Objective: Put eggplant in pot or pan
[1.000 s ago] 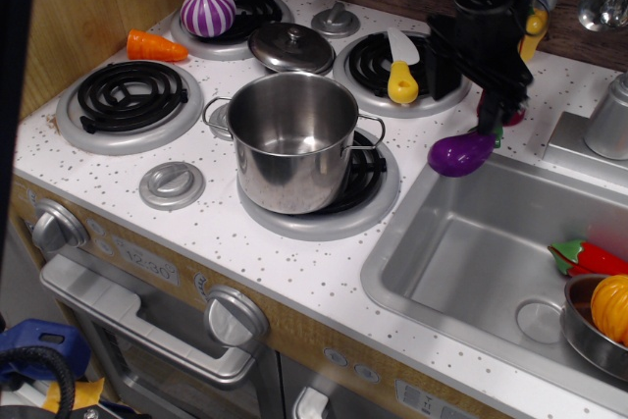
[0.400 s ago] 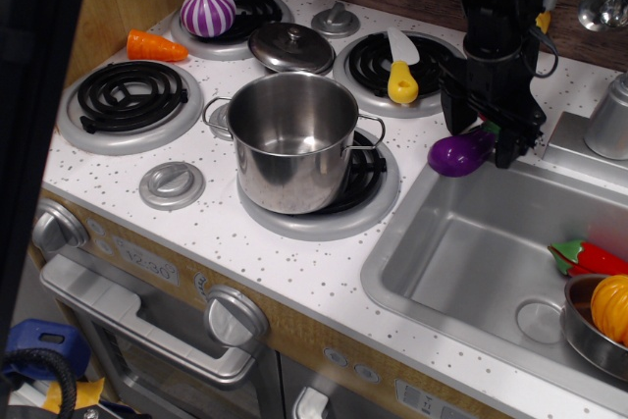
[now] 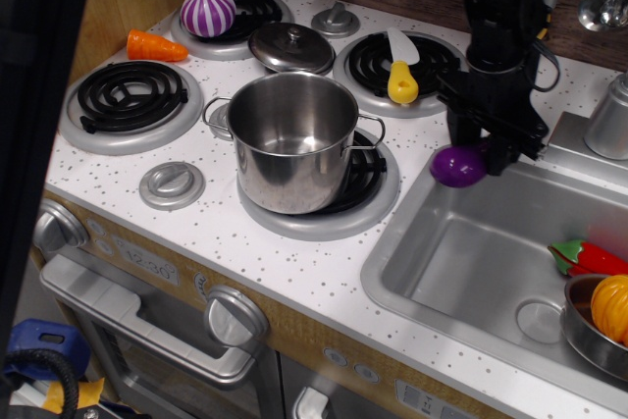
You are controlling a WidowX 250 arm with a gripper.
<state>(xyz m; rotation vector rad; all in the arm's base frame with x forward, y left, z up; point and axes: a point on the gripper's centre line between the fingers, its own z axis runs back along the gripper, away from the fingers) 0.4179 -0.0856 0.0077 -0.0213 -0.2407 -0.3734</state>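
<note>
The purple eggplant [image 3: 456, 166] sits at the left rim of the sink, right of the stove, its rounded end towards me. My gripper [image 3: 488, 149] comes down from above and its black fingers close on the eggplant's far, stem end, which they hide. The tall shiny steel pot [image 3: 292, 139] with two loop handles stands empty on the front right burner, a short way left of the eggplant.
A yellow-handled knife [image 3: 402, 80] lies on the back right burner. A pot lid [image 3: 290, 46], a striped onion [image 3: 207, 10] and a carrot [image 3: 155, 46] are at the back left. The sink [image 3: 471, 262] holds a red toy [image 3: 589, 257] and a small bowl [image 3: 579, 331] with an orange toy.
My gripper came down and a little right onto the eggplant's stem end and closed. The eggplant has turned, so it now looks rounder and shorter.
</note>
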